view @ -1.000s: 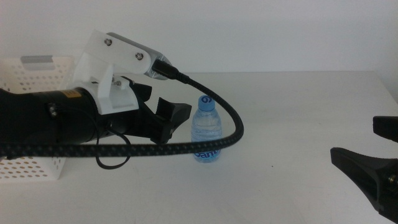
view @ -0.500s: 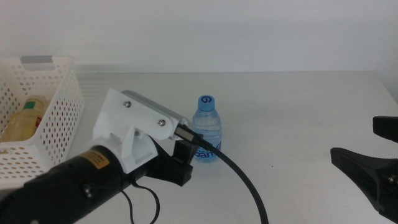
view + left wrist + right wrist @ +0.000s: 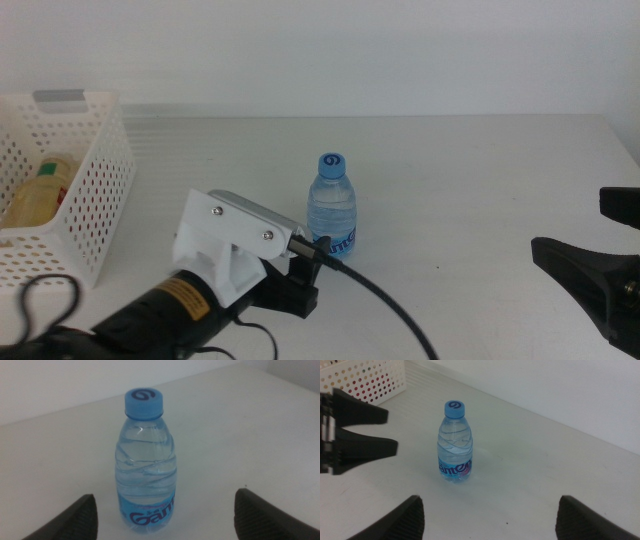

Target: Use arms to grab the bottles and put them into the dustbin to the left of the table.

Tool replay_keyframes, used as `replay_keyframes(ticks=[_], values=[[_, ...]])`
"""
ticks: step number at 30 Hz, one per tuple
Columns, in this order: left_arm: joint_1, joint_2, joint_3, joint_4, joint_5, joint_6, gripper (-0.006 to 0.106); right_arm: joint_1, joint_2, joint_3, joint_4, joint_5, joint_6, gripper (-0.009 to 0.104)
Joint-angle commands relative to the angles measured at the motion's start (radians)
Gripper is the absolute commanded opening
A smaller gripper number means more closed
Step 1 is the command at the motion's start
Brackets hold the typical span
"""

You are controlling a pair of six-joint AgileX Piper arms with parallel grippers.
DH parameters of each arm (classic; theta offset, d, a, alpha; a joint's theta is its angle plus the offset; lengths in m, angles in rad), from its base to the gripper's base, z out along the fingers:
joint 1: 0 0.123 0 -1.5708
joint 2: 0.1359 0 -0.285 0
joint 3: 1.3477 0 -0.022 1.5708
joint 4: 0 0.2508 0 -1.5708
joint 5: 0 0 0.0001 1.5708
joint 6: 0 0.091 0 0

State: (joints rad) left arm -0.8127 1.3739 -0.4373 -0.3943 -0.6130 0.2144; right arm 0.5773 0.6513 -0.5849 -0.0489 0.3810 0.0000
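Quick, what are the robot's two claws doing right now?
Left gripper: open, empty, jaws just short of the water bottle without touching it.
Right gripper: open, empty, waiting at the table's right side.

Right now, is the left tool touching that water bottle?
Apart. In the left wrist view the water bottle stands upright ahead of the left tool's wide-open jaws, with bare table showing on both sides of it.

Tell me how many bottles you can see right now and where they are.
2. A water bottle stands upright on the table, just ahead of the open left gripper. A yellow bottle lies inside the basket. The basket walls may hide more.
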Motion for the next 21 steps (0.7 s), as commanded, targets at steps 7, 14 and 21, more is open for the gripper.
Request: replay_keyframes(ticks=[7,14,21], values=[[-0.001,0.177,-0.017,0.082,-0.326,-0.144,0.089,0.002,0.0,-0.024,-0.009,-0.07,-0.013,0.069],[0.033,0.233,-0.07,0.126,-0.355,-0.155,0.089,0.002,0.0,-0.024,-0.009,-0.07,-0.013,0.069],[0.1,0.294,-0.136,0.238,-0.333,-0.256,0.089,0.002,0.0,-0.024,-0.009,-0.07,-0.013,0.069]])
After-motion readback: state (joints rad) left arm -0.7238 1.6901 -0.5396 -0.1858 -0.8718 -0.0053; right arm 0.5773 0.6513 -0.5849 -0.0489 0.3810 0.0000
